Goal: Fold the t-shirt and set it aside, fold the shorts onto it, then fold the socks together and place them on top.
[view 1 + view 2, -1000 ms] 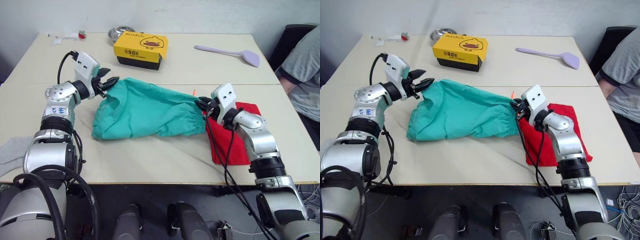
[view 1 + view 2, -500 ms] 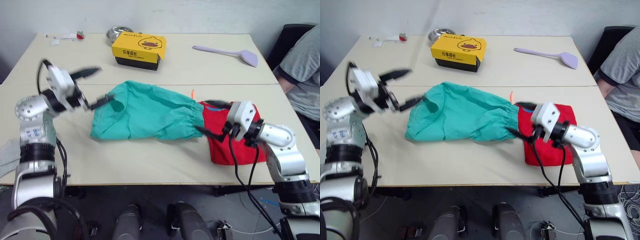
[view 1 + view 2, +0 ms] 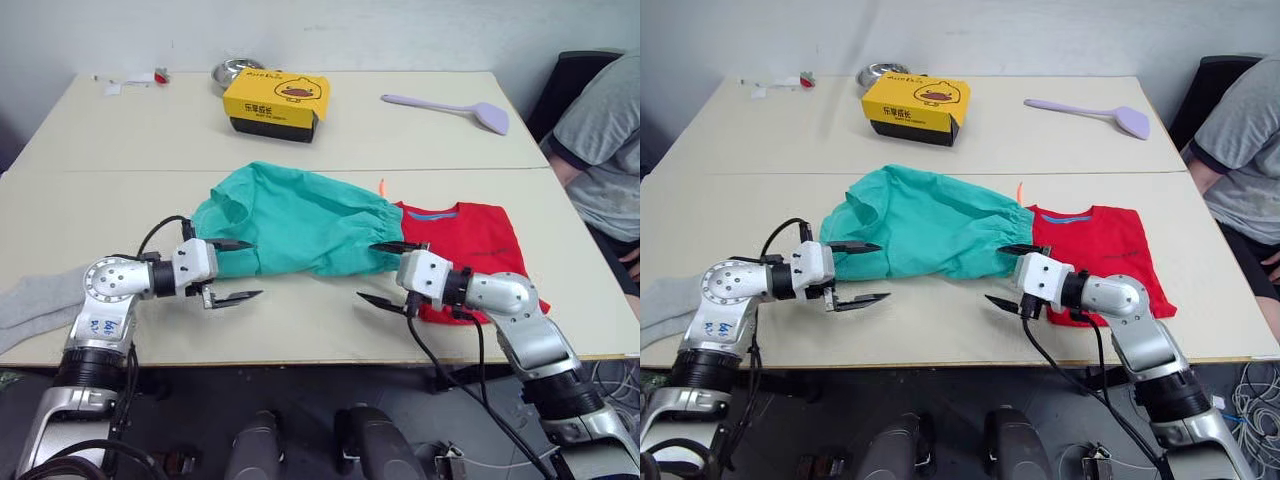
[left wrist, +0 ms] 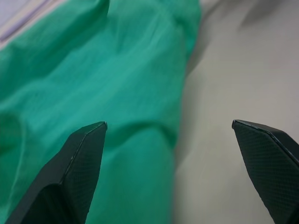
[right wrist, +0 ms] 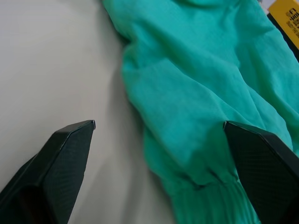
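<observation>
Both your grippers have dropped low, left gripper (image 3: 232,270) and right gripper (image 3: 388,272) wide open, empty, flanking the shorts (image 3: 290,220); t-shirt (image 3: 470,240) touches the shorts' waistband.

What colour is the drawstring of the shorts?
Neon orange; the drawstring shows best in the right eye view, at the waistband of the teal shorts.
</observation>
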Controlling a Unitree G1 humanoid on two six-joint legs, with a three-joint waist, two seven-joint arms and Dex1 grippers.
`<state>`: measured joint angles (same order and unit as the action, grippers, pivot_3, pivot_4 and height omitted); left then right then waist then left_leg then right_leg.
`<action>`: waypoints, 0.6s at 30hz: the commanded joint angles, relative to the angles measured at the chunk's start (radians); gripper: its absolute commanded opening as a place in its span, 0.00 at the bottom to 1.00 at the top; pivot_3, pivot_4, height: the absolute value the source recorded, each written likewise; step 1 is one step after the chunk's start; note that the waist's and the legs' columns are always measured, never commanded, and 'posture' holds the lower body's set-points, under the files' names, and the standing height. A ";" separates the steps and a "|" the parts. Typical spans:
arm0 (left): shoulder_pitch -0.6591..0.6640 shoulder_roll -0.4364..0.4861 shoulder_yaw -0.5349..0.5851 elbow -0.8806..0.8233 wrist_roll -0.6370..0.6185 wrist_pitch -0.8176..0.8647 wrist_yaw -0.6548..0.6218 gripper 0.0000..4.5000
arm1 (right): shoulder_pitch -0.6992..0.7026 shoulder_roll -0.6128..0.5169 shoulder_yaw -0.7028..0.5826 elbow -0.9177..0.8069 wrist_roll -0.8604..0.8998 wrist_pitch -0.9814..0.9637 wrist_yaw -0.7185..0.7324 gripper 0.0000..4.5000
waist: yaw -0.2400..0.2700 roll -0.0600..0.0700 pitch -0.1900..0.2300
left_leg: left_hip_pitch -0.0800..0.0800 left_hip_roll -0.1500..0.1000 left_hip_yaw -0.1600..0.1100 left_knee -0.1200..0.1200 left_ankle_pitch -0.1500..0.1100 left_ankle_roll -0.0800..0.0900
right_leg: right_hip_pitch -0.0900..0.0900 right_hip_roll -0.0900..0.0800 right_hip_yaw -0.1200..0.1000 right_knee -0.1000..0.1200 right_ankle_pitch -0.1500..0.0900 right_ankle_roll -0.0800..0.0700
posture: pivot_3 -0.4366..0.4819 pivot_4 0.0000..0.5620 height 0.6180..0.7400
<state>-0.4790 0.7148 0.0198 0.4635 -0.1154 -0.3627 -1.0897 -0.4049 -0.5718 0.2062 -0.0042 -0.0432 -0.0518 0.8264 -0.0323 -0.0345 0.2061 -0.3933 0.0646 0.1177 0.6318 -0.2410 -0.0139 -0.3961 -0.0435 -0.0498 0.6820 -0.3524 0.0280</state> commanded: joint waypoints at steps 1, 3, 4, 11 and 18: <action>-0.054 0.018 -0.015 0.088 0.083 -0.085 0.068 1.00 | -0.035 0.028 0.035 0.045 -0.098 -0.037 -0.083 1.00 | 0.002 0.000 0.000 | 0.000 0.000 0.000 -0.001 0.000 0.000 | 0.000 0.000 0.000 -0.001 0.000 0.000 | 0.48 0.27 1.00; -0.088 0.014 -0.035 0.149 0.121 -0.107 0.092 1.00 | -0.050 0.046 0.051 0.077 -0.130 -0.047 -0.109 1.00 | 0.003 0.000 0.000 | -0.001 0.000 0.001 -0.002 0.000 0.000 | -0.001 0.000 0.000 -0.003 0.000 0.000 | 0.48 0.27 1.00; -0.107 0.016 -0.048 0.184 0.151 -0.118 0.113 1.00 | -0.057 0.054 0.054 0.090 -0.137 -0.052 -0.117 0.91 | 0.003 0.000 0.000 | -0.002 0.000 0.001 -0.002 0.000 0.000 | -0.001 0.000 0.000 -0.003 0.000 0.000 | 0.48 0.27 1.00; -0.217 -0.001 -0.081 0.365 0.225 -0.143 0.227 0.57 | -0.093 0.070 0.054 0.147 -0.146 -0.117 -0.129 0.38 | 0.000 -0.001 0.000 | 0.001 0.000 0.003 0.000 0.002 0.003 | 0.002 0.000 0.001 -0.003 0.003 0.001 | 0.48 0.27 1.00; -0.057 0.037 -0.041 0.115 -0.007 0.071 -0.081 0.03 | -0.070 0.007 0.030 0.123 -0.019 -0.208 0.029 0.00 | -0.008 -0.001 0.000 | 0.001 0.001 0.003 -0.003 0.006 -0.005 | 0.001 0.001 0.001 -0.003 0.003 0.001 | 0.48 0.27 1.00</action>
<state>-0.5731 0.7249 -0.0331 0.6535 -0.0696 -0.3476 -1.1026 -0.4849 -0.5426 0.2663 0.1581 -0.1115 -0.2272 0.8158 -0.0404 -0.0351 0.2057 -0.3925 0.0657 0.1210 0.6282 -0.2353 -0.0193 -0.3956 -0.0424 -0.0485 0.6780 -0.3499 0.0287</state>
